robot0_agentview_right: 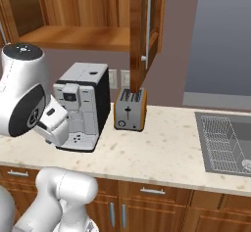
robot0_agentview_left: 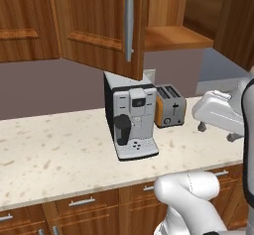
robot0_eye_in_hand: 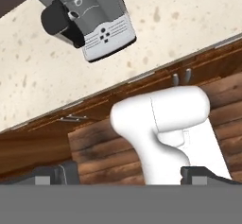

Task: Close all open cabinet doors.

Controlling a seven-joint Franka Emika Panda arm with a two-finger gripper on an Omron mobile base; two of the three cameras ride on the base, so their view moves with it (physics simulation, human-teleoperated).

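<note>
We see a speckled bench (robot0_agentview_left: pixel 49 149) with a coffee machine (robot0_agentview_left: pixel 130 117), a toaster (robot0_agentview_left: pixel 170 105) at its 3 o'clock, under an open door (robot0_agentview_left: pixel 99 21). Our claw (robot0_eye_in_hand: pixel 127 173) is wide open.

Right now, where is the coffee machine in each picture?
Left base view: coffee machine mid-frame on the counter, under the open cabinet door.
Right base view: left of centre, beside the toaster.
Hand view: top left, tilted.
Shared landmark: the speckled counter.

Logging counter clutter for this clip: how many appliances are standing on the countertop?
2: a coffee machine toward the back of the counter, and a toaster right beside it, on the sink side. Others may sit outside the frames.
</note>
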